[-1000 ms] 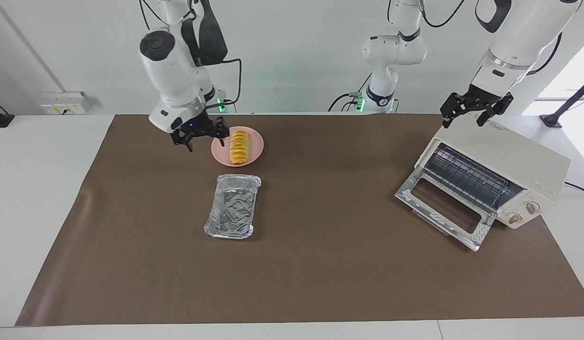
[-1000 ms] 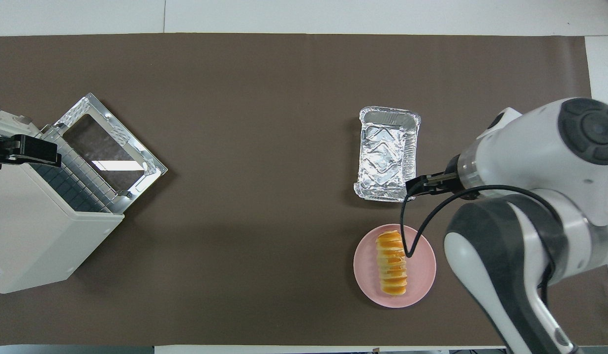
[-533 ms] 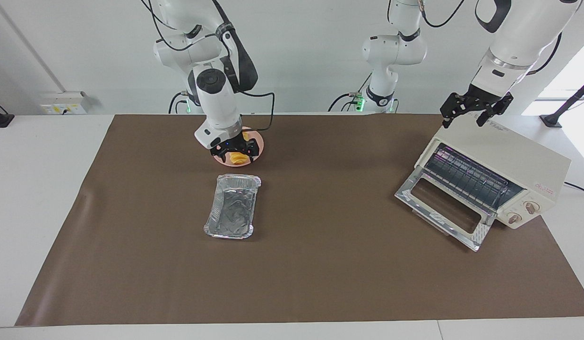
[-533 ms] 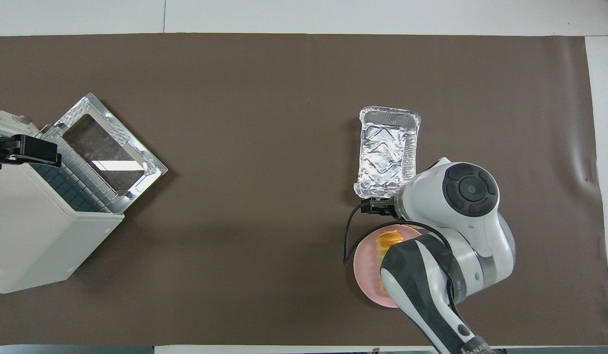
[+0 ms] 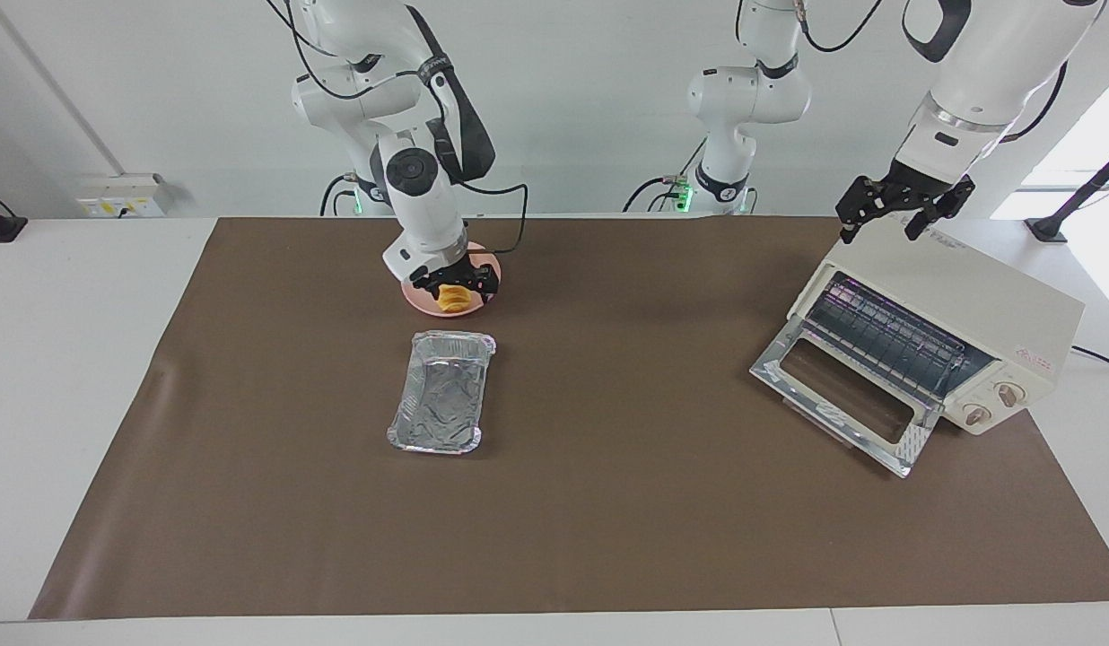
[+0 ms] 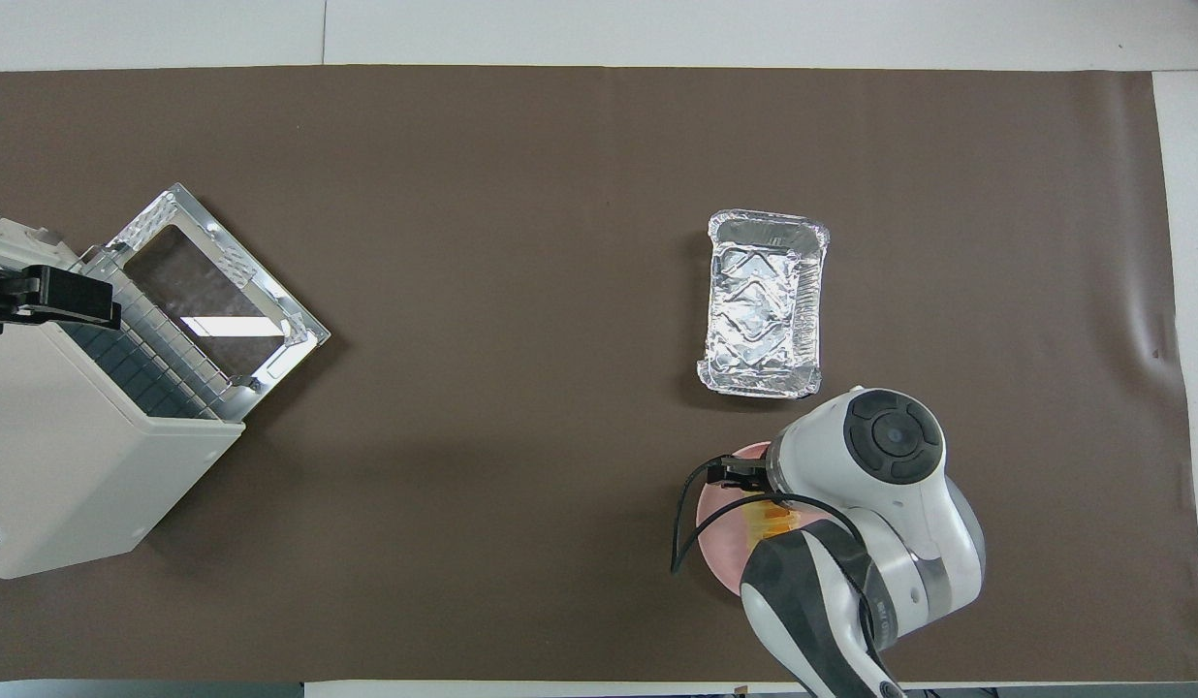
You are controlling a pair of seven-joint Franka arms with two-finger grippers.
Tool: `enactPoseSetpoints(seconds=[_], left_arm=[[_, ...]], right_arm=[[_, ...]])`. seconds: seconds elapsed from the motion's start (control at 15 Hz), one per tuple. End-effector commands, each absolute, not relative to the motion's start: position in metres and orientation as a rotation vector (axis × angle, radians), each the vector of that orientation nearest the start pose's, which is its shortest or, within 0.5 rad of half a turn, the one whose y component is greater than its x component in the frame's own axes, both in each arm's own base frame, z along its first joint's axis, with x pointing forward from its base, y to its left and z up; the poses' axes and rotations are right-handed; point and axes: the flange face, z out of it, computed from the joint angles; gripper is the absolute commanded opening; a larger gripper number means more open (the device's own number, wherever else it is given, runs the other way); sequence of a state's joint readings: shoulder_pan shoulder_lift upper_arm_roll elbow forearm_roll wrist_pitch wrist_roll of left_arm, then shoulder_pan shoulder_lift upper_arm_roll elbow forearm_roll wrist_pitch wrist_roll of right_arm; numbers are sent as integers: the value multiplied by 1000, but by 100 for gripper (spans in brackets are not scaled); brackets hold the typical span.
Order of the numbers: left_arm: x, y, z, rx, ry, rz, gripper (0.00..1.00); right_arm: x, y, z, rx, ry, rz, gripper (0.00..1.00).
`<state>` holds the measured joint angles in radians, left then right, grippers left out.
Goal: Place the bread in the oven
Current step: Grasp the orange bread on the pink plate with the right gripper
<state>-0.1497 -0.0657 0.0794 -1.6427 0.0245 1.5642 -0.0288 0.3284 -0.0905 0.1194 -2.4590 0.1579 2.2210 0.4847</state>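
Right gripper (image 5: 453, 283) down at the bread (image 5: 450, 300) on the pink plate (image 5: 420, 301), jaws spread astride the loaf, not clamped. Foil tray (image 5: 440, 390) sits at 6 o'clock of the plate in the facing view. Oven (image 5: 949, 334), toward the left arm's end, has its door dropped open; left gripper (image 5: 894, 212) waits open over its top. Grasp, carry and insert all remain.

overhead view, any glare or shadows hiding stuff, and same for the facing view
Overhead view: the foil tray glints and the oven door glass shows a bright reflection; the right arm covers most of the bread and pink plate. Facing view: a bright window washes out the corner by the left gripper; soft shadows fall on the brown mat; the right gripper covers part of the bread.
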Motion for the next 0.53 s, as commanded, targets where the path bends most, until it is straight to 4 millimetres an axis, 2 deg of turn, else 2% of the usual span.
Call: enactPoseSetpoints(seconds=[0.0,0.2,0.27,0.33,0.47], left_arm=[[530,-30,625,-3112,74,25,100],[530,-30,625,-3112,74,25,100],[530,-30,625,-3112,74,25,100],[530,-30,625,-3112,74,25,100],[530,-30,625,-3112,74,25,100]], right_arm=[[385,198,318,-3078,246,274,100],[376,194,312,-3084,244,292,100],[374,193,310,-3085,245,296,94],[372,192,309,-3083,249,282,86],[370,190,307,-3083,253,279,56]])
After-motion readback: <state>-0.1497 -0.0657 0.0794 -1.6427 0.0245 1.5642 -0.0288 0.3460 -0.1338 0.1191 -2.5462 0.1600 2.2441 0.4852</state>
